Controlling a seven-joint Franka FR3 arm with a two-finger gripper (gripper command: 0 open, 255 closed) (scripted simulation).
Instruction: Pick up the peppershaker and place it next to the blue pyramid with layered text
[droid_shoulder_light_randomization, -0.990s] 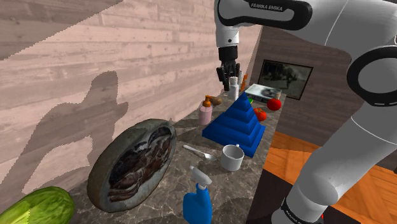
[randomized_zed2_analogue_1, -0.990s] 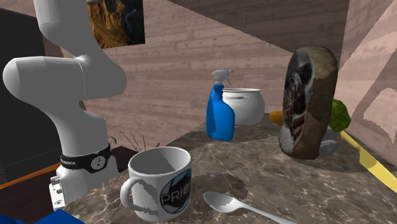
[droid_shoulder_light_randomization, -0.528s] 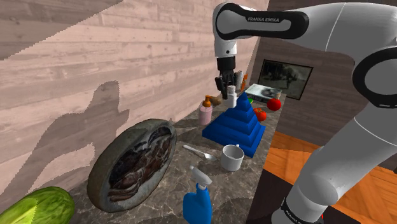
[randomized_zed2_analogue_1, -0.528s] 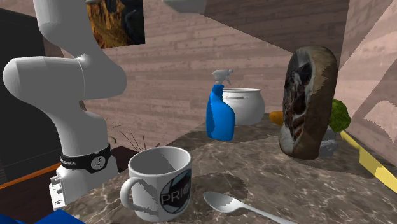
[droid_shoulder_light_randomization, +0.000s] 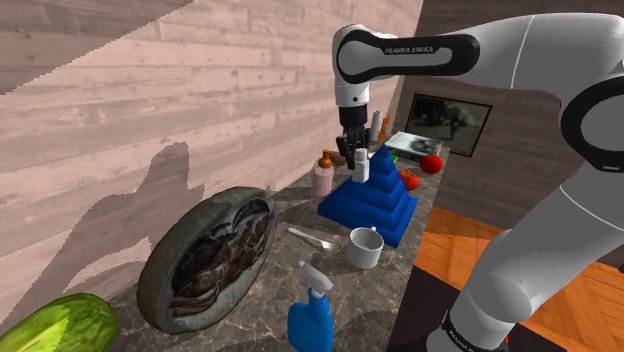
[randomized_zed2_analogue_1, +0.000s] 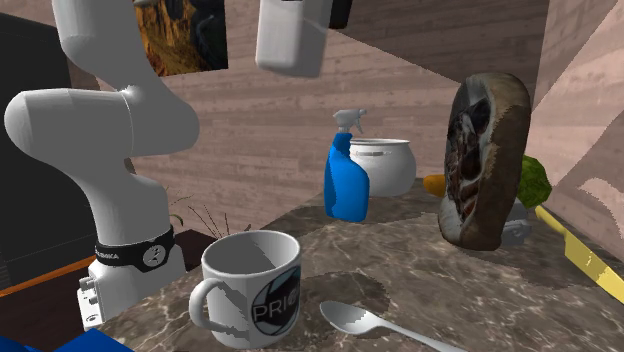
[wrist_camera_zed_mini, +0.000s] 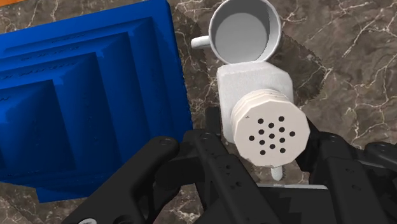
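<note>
A dark marbled counter (wrist_camera_zed_mini: 343, 70) runs along a pale plank wall (droid_shoulder_light_randomization: 150, 100). Above it, the end effector (wrist_camera_zed_mini: 261, 153) clasps the white peppershaker (wrist_camera_zed_mini: 254, 89) between its black fingers (wrist_camera_zed_mini: 159, 172), in the air just beside the stepped blue pyramid (wrist_camera_zed_mini: 83, 95). A white mug (wrist_camera_zed_mini: 245, 32) stands near the pyramid

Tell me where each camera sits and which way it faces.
Shoulder view: beside the white arm, looking along the counter to the blue pyramid; arm and gripper show.
Second exterior view: low on the counter, facing the mug and spray bottle; arm's base shows.
Wrist view: on the gripper, looking down; black fingers clasp the pepper shaker.
All three share mug and pepper shaker.
</note>
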